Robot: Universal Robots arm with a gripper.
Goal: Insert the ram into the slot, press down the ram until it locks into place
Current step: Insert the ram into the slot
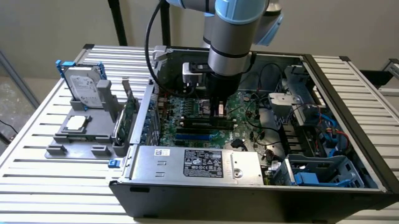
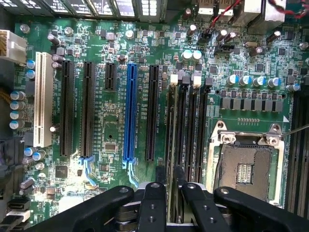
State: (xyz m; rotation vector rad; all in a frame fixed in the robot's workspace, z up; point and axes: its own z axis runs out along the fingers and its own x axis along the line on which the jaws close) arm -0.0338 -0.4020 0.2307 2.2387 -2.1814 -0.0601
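My gripper [image 2: 173, 186] reaches down inside the open computer case, low over the green motherboard [image 2: 111, 140]. Its two black fingers [image 2: 152, 195] stand close together, part open astride the ram [image 2: 171, 140], which shows edge-on as a thin dark strip. The ram stands along the outermost of the parallel black memory slots [image 2: 189, 130], on the side toward the blue socket [image 2: 129, 111]. I cannot tell how deep it sits, or whether the end clips are closed. In the exterior view the gripper [image 1: 219, 111] hangs just above the long black slots [image 1: 203, 122] mid-board.
The CPU socket [image 2: 246, 166] lies beside the memory slots, with black and white expansion sockets [image 2: 43, 101] on the other side. The case walls [image 1: 349, 116], a power supply [image 1: 196, 161], cables and drive bays crowd the gripper. A hard drive [image 1: 84, 88] stands in a grey fixture at the exterior view's left.
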